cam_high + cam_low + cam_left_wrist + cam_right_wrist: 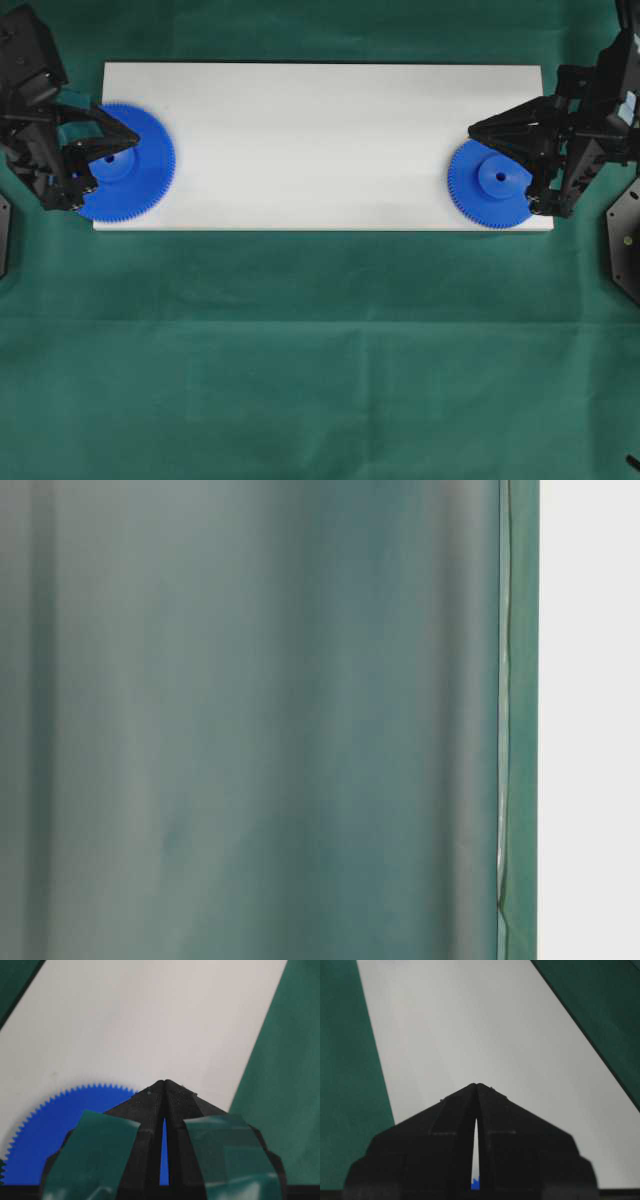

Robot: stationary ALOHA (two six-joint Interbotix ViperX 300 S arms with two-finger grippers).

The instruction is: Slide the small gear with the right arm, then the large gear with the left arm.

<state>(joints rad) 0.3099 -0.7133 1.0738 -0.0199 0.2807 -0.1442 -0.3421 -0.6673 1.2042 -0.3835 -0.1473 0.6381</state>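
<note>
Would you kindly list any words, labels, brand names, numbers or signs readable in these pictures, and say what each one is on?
There are none.
The large gear, the small gear and the white board are plain, with no print.
The left gripper with its teal tape and the right gripper bear no readable marking.
The green cloth is unmarked.

— Left side?
— My left gripper [130, 133] sits low at the left end, teal-taped fingers [150, 1105] pressed tip to tip.
— Right?
— My right gripper [476, 129] mirrors it, fingers [470, 1097] closed, pointing inward.
</note>
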